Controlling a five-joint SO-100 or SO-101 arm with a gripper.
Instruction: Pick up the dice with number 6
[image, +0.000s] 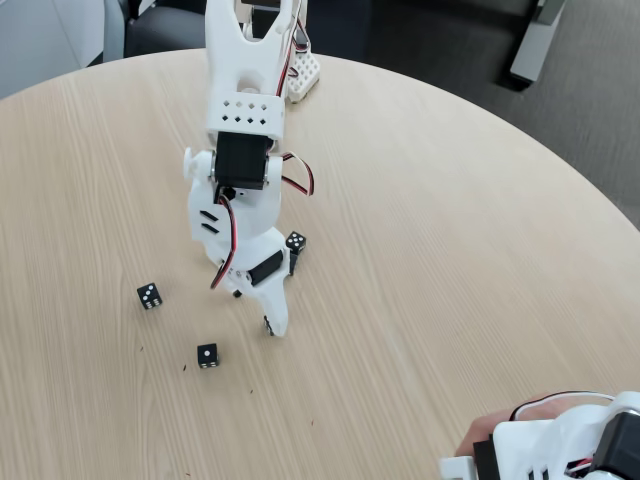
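Note:
Three small black dice with white pips lie on the round wooden table (450, 250). The left die (150, 295) shows three pips on top, and the die (296, 241) just right of my gripper's body shows a crowded top face. The pips are too small to tell whether that one is the dice with number 6. A third die (207, 355) in front shows one pip. My white gripper (268, 318) points down at the table between the dice, its tip touching or nearly touching the wood. It holds a die between its jaws, and they overlap from this angle.
A person's hand (478, 440) rests on a second white arm device (560, 445) at the bottom right corner. My arm's base (300, 75) stands at the table's far edge. The table's right half is bare wood.

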